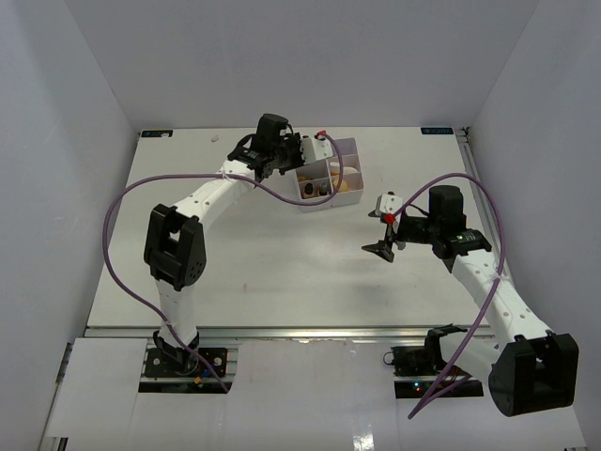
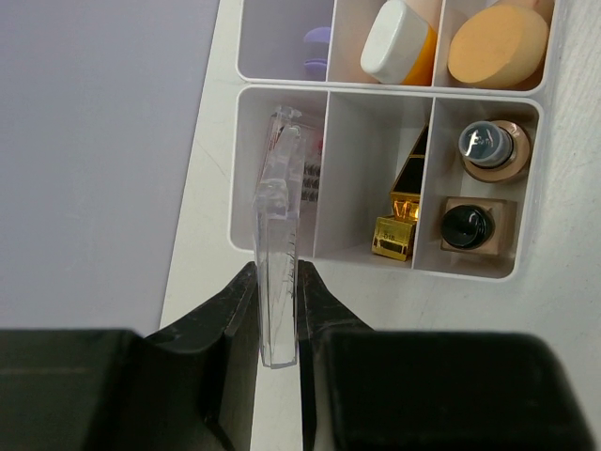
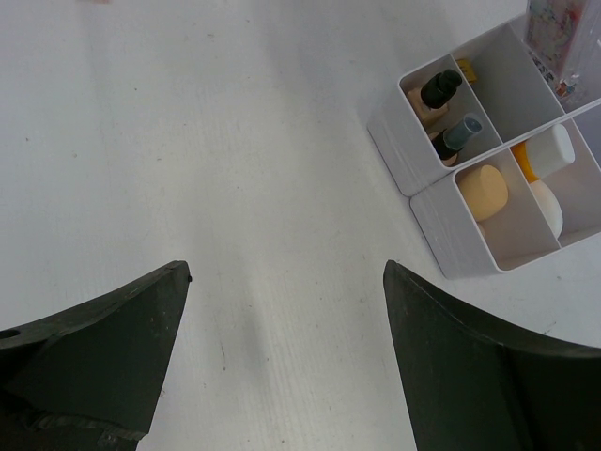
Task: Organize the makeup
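Note:
In the left wrist view my left gripper [image 2: 277, 287] is shut on a flat clear packet [image 2: 280, 216], seen edge on, its far end reaching into the left compartment of a white organiser box [image 2: 239, 188]. Other makeup lies in the compartments: a tan-orange sponge [image 2: 498, 47], a yellow-orange tube with a white cap [image 2: 399, 42], a purple item [image 2: 316, 42], a gold lipstick [image 2: 399, 225] and two small bottles [image 2: 493, 146]. From above, the left gripper [image 1: 299, 150] sits at the box's [image 1: 355, 155] left side. My right gripper [image 1: 380, 246] hangs open over bare table, holding nothing.
In the right wrist view the open right gripper [image 3: 286, 272] looks down on bare white table, with the white boxes [image 3: 441, 235] up to the right and the held packet [image 3: 559, 38] above them. White walls enclose the table on three sides.

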Motion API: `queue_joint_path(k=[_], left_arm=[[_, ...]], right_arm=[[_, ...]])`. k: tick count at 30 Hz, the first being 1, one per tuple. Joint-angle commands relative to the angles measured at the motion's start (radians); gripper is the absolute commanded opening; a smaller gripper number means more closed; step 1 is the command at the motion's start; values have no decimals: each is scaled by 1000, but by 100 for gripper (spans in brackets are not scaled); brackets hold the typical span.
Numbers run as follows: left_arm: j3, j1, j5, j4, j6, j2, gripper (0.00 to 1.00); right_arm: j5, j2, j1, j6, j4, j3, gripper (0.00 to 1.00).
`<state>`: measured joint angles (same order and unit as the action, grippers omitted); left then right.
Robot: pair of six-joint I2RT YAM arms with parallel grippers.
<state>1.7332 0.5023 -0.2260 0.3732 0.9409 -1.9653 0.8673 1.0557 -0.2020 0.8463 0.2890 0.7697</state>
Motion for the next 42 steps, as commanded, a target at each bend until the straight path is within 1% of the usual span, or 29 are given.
queue_joint_path(k=[1,3,6,11,13,17,19,20,21,23,27,29,32,33,34,35,36,38,40,42], left_arm=[[52,-14,-68,15,-6,-5,8],[60,-18,-82,18,-11,-13,14],[72,-22,-88,21,-17,-30,19],[95,-22,-93,17,-41,-55,34],[98,-22,-93,10,-56,-63,44],[96,-22,-75,-35,-84,-56,67],[84,-22,-70,-66,-101,-45,75],[75,-22,-68,-87,-111,-36,81],[67,-22,-65,-108,-124,-27,92],[59,-22,-59,-128,-136,-16,98],[72,-22,-52,-166,-174,13,98],[77,-22,-49,-179,-218,34,98],[63,-22,-37,-208,-316,106,98],[56,-22,-30,-223,-325,112,98],[-6,-22,-16,-254,-401,167,98],[-34,-22,-15,-276,-481,224,98],[-96,-22,-14,-287,-571,261,98],[-201,-22,-17,-306,-704,389,98],[-355,-22,-39,-308,-842,524,98],[-527,-25,-47,-316,-960,663,98]], right_arm=[[29,1,10,6,-7,-9,90],[30,1,9,8,-7,-7,90],[30,1,10,8,-7,-9,90],[30,0,10,8,-5,-10,90],[30,0,10,8,-5,-10,90],[33,1,13,8,-4,-8,90],[33,0,14,10,-4,-7,90],[34,1,15,10,-4,-7,90],[35,1,17,10,-4,-7,90],[38,1,19,8,-2,-7,90],[40,2,27,4,-3,-8,90],[42,7,33,-9,-5,-5,90],[38,9,57,-62,-22,-3,90],[36,7,68,-88,-34,-3,90],[34,2,89,-140,-60,-8,90],[24,-3,114,-199,-89,-11,90],[16,-4,128,-230,-101,-14,90],[-13,-3,179,-320,-117,-7,90],[-17,0,248,-385,-106,16,90],[-34,-2,293,-410,-72,41,90]])
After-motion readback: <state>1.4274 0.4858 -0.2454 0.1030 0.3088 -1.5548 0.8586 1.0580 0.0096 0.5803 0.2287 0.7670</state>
